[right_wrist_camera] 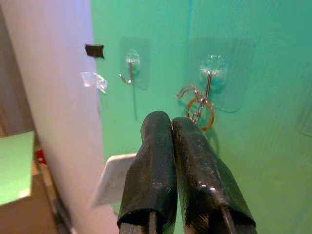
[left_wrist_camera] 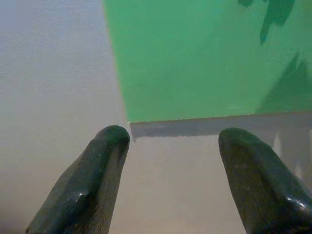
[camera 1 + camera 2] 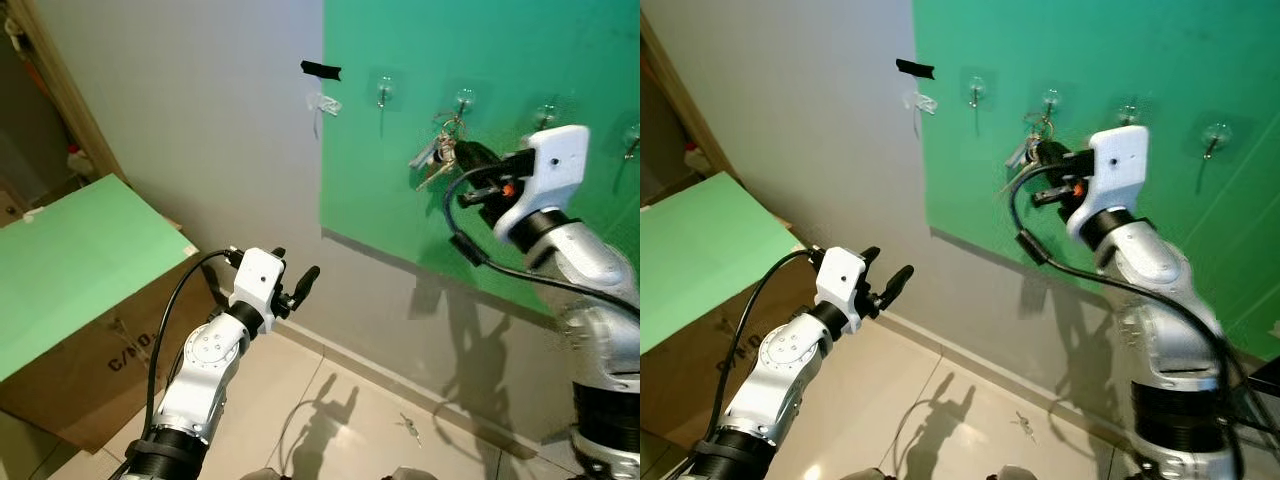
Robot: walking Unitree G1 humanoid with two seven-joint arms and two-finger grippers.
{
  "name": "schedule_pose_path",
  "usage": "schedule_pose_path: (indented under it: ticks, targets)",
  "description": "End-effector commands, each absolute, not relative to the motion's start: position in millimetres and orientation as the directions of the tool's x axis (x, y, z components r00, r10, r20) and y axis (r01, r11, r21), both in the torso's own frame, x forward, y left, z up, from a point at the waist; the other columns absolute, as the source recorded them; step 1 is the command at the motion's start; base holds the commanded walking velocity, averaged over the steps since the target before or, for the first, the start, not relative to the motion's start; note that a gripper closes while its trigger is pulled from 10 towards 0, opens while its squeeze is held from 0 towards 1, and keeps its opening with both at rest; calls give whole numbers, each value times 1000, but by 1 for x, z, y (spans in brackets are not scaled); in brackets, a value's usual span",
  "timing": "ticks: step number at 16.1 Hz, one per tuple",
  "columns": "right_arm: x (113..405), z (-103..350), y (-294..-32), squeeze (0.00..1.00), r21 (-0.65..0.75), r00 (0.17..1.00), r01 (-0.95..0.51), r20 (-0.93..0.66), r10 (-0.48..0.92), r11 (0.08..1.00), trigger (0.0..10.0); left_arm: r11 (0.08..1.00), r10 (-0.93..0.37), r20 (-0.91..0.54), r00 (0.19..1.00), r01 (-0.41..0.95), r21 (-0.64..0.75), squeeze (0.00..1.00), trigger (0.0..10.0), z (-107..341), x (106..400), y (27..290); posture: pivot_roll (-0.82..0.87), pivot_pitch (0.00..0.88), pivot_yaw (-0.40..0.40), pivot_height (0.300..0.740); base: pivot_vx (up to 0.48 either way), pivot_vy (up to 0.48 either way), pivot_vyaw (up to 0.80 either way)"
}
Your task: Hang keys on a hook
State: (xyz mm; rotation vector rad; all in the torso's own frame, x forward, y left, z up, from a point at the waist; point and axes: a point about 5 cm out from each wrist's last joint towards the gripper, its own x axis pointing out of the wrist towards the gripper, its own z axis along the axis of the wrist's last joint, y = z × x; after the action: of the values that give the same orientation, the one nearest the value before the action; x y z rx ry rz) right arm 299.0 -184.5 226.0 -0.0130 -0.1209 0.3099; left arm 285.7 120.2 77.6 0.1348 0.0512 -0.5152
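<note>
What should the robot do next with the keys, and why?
Probably open the right gripper and ease it back. The key ring already seems to hang on the hook on the green board, while that gripper is pressed shut just below it. Whether the ring sits fully on the hook is hard to tell.

A tiled floor (image 3: pixel 330 400) bears a cardboard box (image 3: pixel 90 370) and small keys (image 3: pixel 409 427).
</note>
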Motion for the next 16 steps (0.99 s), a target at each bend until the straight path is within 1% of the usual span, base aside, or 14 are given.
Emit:
schedule_pose_path:
  ticks: [1, 2, 6, 10, 16]
  targets:
    - [297, 237, -189, 0, -7, 939, -313, 150, 311, 950, 10000, 849, -504, -87, 859, 512, 129, 0, 10000, 77, 286, 118, -146, 0, 56, 722, 0, 0, 0]
    - [298, 238, -193, 0, 21, 942, -304, 157, 297, 953, 10000, 848, -506, -87, 858, 513, 130, 0, 10000, 77, 286, 118, -146, 0, 55, 722, 0, 0, 0]
    - [304, 234, -212, 0, 75, 976, -180, 138, 168, 981, 10000, 847, -508, -88, 857, 515, 131, 0, 10000, 76, 286, 117, -145, 0, 54, 722, 0, 0, 0]
    - [301, 235, -216, 0, 70, 980, -167, 126, 157, 984, 10000, 845, -510, -90, 856, 517, 136, 0, 10000, 77, 287, 118, -143, 0, 57, 722, 0, 0, 0]
    - [295, 240, -221, 0, 63, 981, -138, 149, 128, 988, 10000, 839, -517, -87, 851, 525, 145, 0, 10000, 77, 288, 118, -152, 0, 64, 722, 0, 0, 0]
